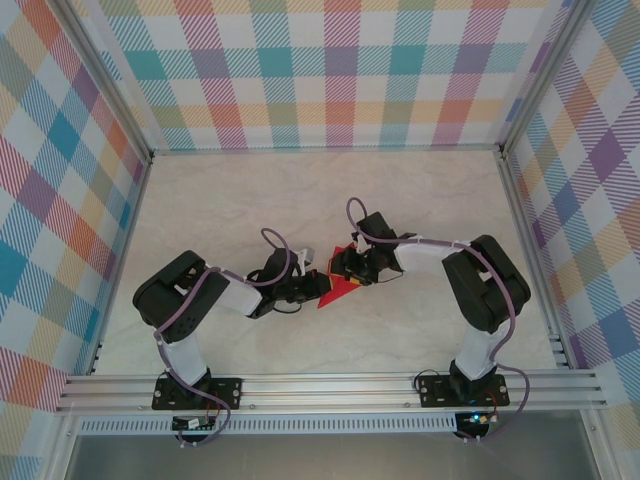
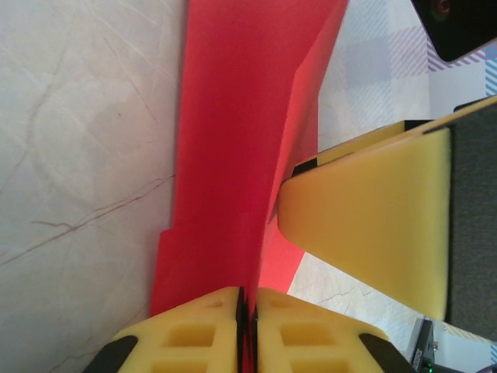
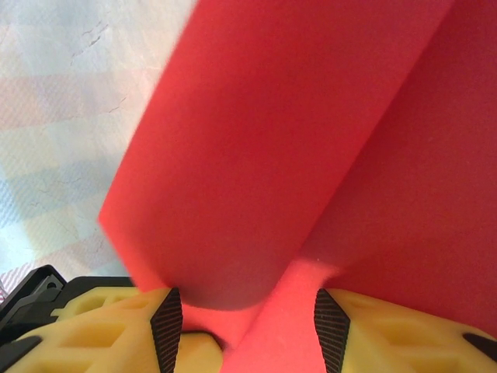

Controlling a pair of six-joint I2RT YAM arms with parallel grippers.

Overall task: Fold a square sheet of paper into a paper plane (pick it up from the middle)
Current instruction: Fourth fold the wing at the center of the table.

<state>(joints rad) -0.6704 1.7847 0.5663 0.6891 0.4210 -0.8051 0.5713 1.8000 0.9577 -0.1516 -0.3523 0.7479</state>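
The square sheet of paper (image 1: 338, 291) is bright red and folded into a long creased shape, lying mid-table between both arms. My left gripper (image 1: 312, 290) comes at it from the left. In the left wrist view its yellow jaws (image 2: 248, 299) are pressed together on the raised edge of the paper (image 2: 233, 140), and a yellow finger (image 2: 373, 225) of the right gripper touches the flap from the right. My right gripper (image 1: 352, 268) reaches in from the right. Its jaws (image 3: 248, 311) stand apart with a loose curl of the red paper (image 3: 295, 140) bulging between the ribbed pads.
Bare marble-patterned table (image 1: 250, 200) stretches on all sides of the paper. Plaid walls (image 1: 330, 70) close off the back and both sides. An aluminium rail (image 1: 330, 388) with the two arm bases runs along the near edge.
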